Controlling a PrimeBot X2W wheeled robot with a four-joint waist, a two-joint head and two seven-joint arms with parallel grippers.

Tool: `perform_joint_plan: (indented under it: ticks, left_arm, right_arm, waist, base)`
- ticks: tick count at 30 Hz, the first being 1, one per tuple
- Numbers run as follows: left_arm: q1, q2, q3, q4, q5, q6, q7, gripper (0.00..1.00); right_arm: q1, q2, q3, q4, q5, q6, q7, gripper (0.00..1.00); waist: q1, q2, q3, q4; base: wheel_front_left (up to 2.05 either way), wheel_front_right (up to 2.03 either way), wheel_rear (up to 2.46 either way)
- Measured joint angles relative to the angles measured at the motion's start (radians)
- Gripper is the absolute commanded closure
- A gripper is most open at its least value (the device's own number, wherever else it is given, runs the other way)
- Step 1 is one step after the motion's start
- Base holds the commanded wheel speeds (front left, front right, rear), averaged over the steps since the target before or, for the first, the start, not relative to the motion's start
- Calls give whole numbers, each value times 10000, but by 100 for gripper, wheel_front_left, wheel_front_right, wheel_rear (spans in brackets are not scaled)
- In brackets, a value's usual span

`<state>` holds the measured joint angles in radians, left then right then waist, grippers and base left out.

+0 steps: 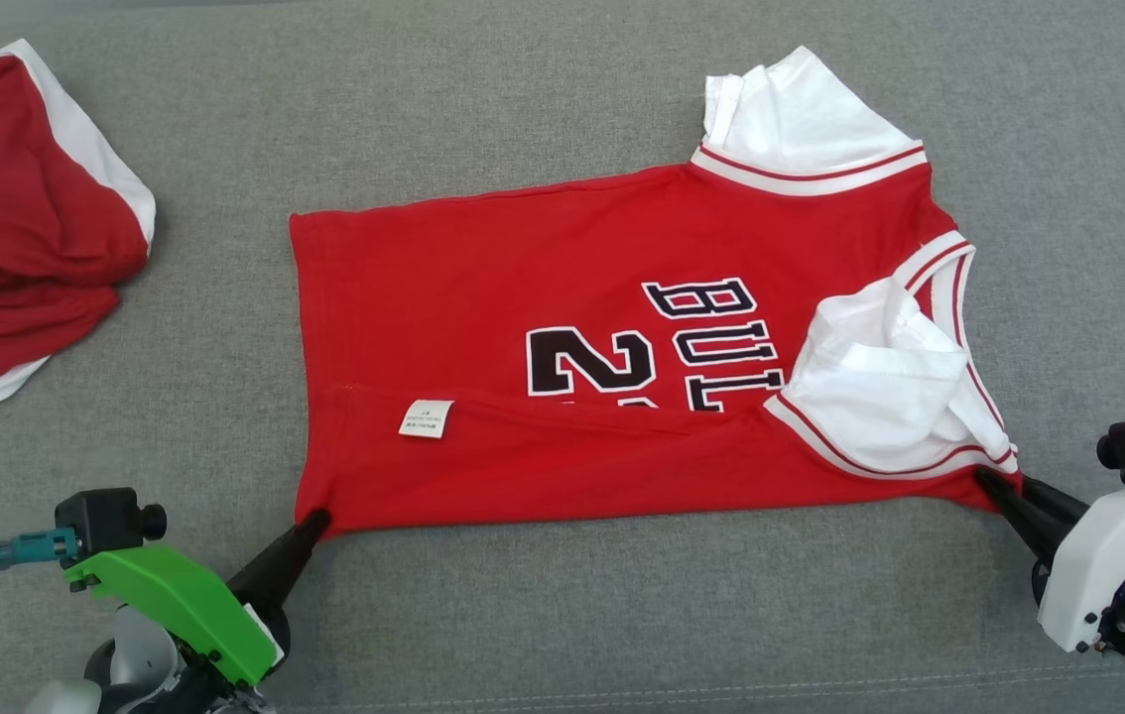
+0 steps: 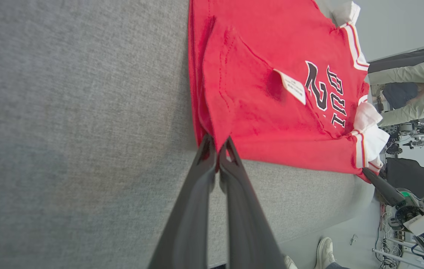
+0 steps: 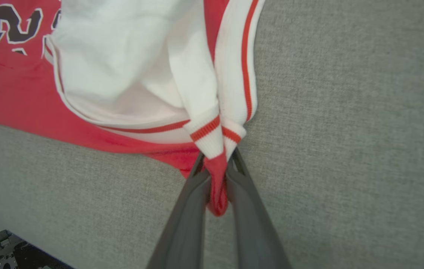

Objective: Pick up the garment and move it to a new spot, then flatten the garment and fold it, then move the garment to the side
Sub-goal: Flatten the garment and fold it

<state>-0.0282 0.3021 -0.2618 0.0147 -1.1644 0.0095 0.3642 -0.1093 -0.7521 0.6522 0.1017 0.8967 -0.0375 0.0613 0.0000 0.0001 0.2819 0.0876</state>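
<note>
Grey fabric [image 1: 562, 615] bears a jersey [image 1: 483, 297] pinched by left claw [image 1: 317, 518] and right claw [image 1: 987, 478].

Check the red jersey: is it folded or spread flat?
Partly folded: the jersey has its near edge turned over its front, covering part of the print and exposing the care label.

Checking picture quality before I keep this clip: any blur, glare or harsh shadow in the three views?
Head view: even, soft light, lettering on the jersey sharp, shadows faint. Left wrist view: scene turned sideways, left pincer slightly soft near the lens, room behind bright. Right wrist view: white sleeve nearly washed out, grey surface texture clear.
</note>
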Motion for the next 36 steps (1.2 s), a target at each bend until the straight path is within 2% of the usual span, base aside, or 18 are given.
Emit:
perform_joint_plan:
  ticks: [7,9,11,12,13,14,15,19,22,31,34,35,36]
  left_arm:
    - [110,52,-284,-79,412,8,-123,98]
    - [109,38,-320,-100,502,8,-148,85]
    - [108,46,-326,-125,650,27,-257,51]
    - [99,77,-324,-130,750,77,-324,44]
    - [89,134,-316,-132,848,94,-378,41]
    - [75,173,-290,-134,949,98,-462,53]
    - [57,213,-272,-132,1047,98,-506,59]
    - [-26,295,-174,-184,1143,174,-571,73]
    - [-81,295,-186,-217,1143,192,-570,73]
    - [-105,288,-309,-203,1129,261,-477,59]
    - [-105,288,-324,-190,1129,263,-470,49]
    - [-107,288,-324,-180,1129,272,-466,29]
    - [-115,293,-324,-176,1129,272,-430,20]
  right_arm:
    - [50,-128,115,-332,-94,-86,201,100]
    - [51,-173,142,-433,-148,-96,272,100]
    - [49,-228,186,-531,-217,-98,336,100]
    - [48,-257,190,-581,-278,-130,383,100]
    - [45,-290,194,-646,-324,-169,407,100]
    - [38,-328,186,-696,-372,-171,407,100]
    - [10,-343,165,-727,-382,-173,407,100]
    - [-101,-485,67,-918,-449,-196,476,100]
    - [-116,-600,-31,-997,-449,-263,529,100]
    - [-143,-683,-65,-1191,-420,-412,807,100]
    - [-143,-681,-75,-1239,-414,-441,834,52]
    - [-144,-681,-75,-1267,-376,-441,932,0]
    - [-143,-683,-75,-1290,-326,-441,993,0]
  waist:
    - [0,0,88,-4]
    - [0,0,111,-3]
    - [0,0,132,-6]
    - [0,0,148,-14]
    - [0,0,166,-23]
    - [0,0,190,-30]
    - [0,0,211,-37]
    - [0,0,314,-72]
    - [0,0,404,-93]
    - [0,0,580,-67]
    - [0,0,603,-51]
    - [0,0,605,-45]
    - [0,0,603,-40]
  base:
    - [0,0,0]
    - [0,0,0]
    - [0,0,0]
    - [0,0,0]
    - [0,0,0]
    - [0,0,0]
    - [0,0,0]
    - [0,0,0]
    - [0,0,0]
    - [0,0,0]
    - [0,0,0]
    - [0,0,0]
    - [0,0,0]
